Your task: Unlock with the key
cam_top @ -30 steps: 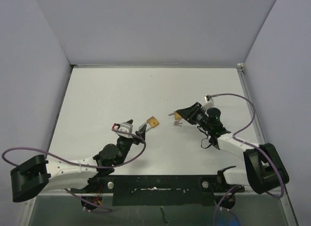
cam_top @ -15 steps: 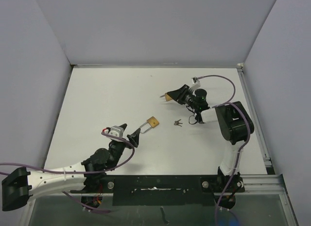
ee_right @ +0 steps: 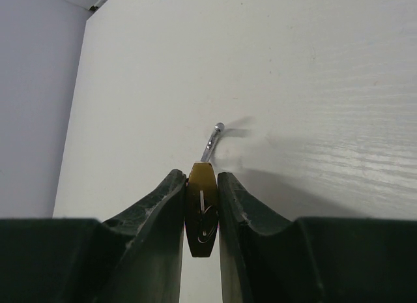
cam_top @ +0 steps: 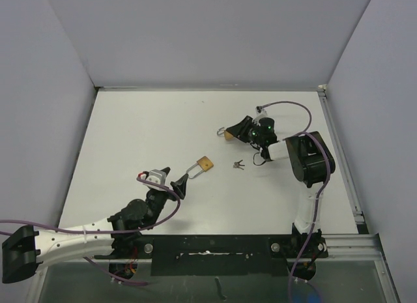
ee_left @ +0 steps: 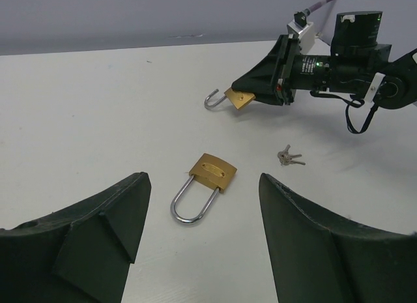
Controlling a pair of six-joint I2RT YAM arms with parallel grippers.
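Brass padlock, shackle sprung open, likely unlocked, is clenched in my right jaws, just swung back from the keys on the bench; my left jaws gape before the 2nd, shut padlock.

Top view, centre: closed padlock on table, keys just right of it. Above them, open padlock between right gripper fingers. Left gripper lies lower left.
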